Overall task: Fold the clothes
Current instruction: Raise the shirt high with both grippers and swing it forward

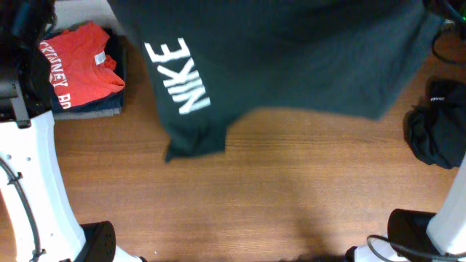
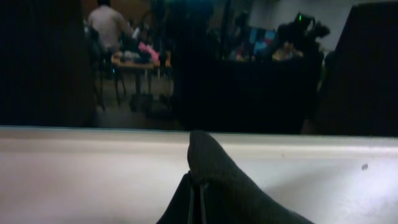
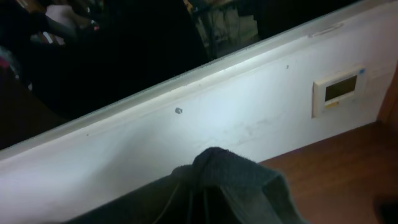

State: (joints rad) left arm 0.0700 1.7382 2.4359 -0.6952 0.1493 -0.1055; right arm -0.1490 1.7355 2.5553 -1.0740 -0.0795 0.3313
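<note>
A dark grey-green T-shirt [image 1: 291, 58] with white NIKE lettering [image 1: 178, 76] hangs spread across the top of the overhead view, lifted off the table, its lower left corner dangling lowest. Both grippers are out of sight there, above the frame. In the left wrist view my left gripper [image 2: 199, 190] is shut on a bunched peak of this dark cloth [image 2: 214, 168], which covers the fingers. In the right wrist view my right gripper [image 3: 214, 183] is likewise shut on a gathered fold of the shirt [image 3: 236, 171]. Another black garment [image 1: 437, 127] lies crumpled at the table's right edge.
A red shirt with white lettering [image 1: 76, 65] lies on a folded dark stack at the back left. White arm bases stand at the left [image 1: 33, 167] and the front right [image 1: 448, 222]. The wooden table [image 1: 255, 204] runs below the hanging shirt. A white wall [image 3: 249, 118] stands behind.
</note>
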